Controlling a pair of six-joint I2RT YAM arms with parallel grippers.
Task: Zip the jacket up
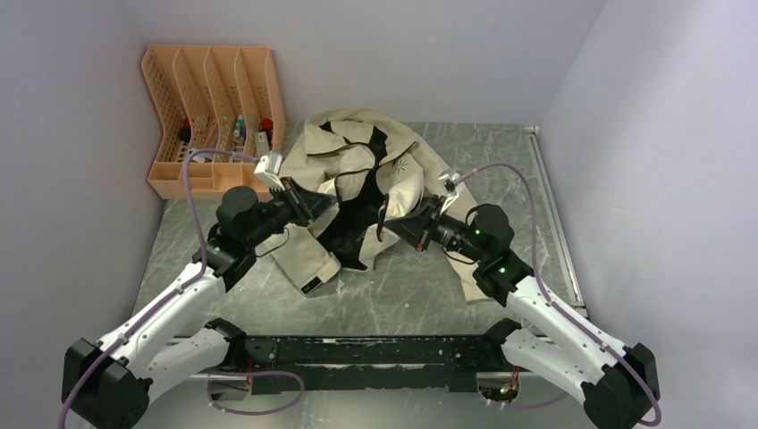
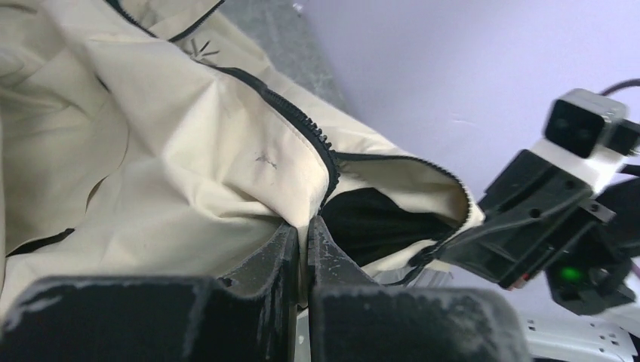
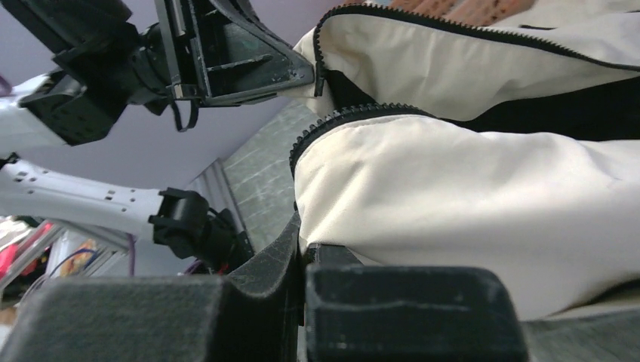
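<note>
Currently, the jacket (image 1: 357, 152) is pinched by the left tool (image 2: 306, 234) and right tool (image 3: 302, 249); both zipper (image 2: 302, 121) ends should be drawn together, taut and level.

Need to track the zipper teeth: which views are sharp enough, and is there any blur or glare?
Top external: even light, no glare, jacket sharp but small. Left wrist: zipper teeth crisp, left fingers blurred. Right wrist: teeth crisp, right fingers soft.
</note>
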